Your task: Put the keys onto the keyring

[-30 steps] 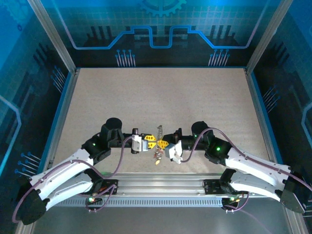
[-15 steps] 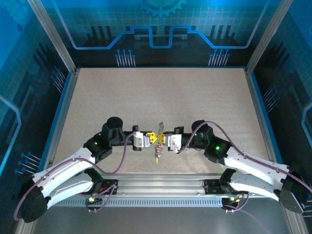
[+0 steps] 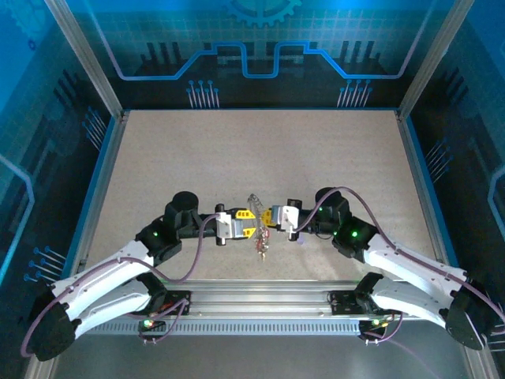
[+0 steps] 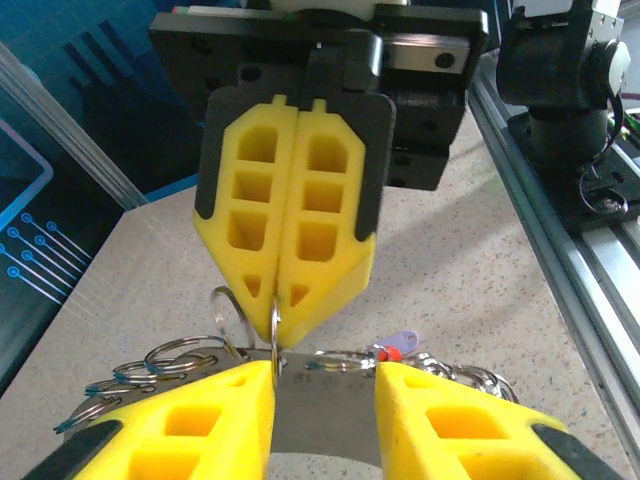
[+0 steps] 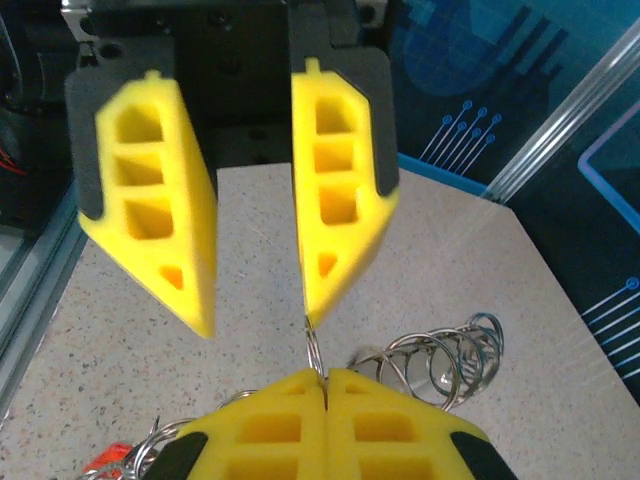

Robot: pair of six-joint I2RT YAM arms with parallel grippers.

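My right gripper (image 5: 325,380) is shut on the thin grey keyring (image 5: 314,345), which I see edge-on. In the left wrist view the keyring (image 4: 275,335) hangs from the right gripper (image 4: 277,322), brushing the inner edge of one left finger. My left gripper (image 4: 325,375) stands open, and a flat grey metal tag (image 4: 325,425) shows in its gap. The lilac key (image 4: 405,340) and red key (image 4: 385,352) lie just beyond, among loose rings. From above, the left gripper (image 3: 249,230) and right gripper (image 3: 265,221) are nearly tip to tip over the key cluster (image 3: 259,246).
A coil of several steel rings (image 5: 440,365) lies beside the right fingers, on the far side of the grippers (image 3: 254,204). More rings (image 4: 160,365) spread to the left. The aluminium rail (image 3: 260,304) runs along the near table edge. Speckled tabletop (image 3: 260,150) stretches away beyond.
The right gripper has swung away from the rail and slightly back from the left gripper, so the fingertips now stand a little apart. The ring cluster has shifted with it. The left arm has barely moved.
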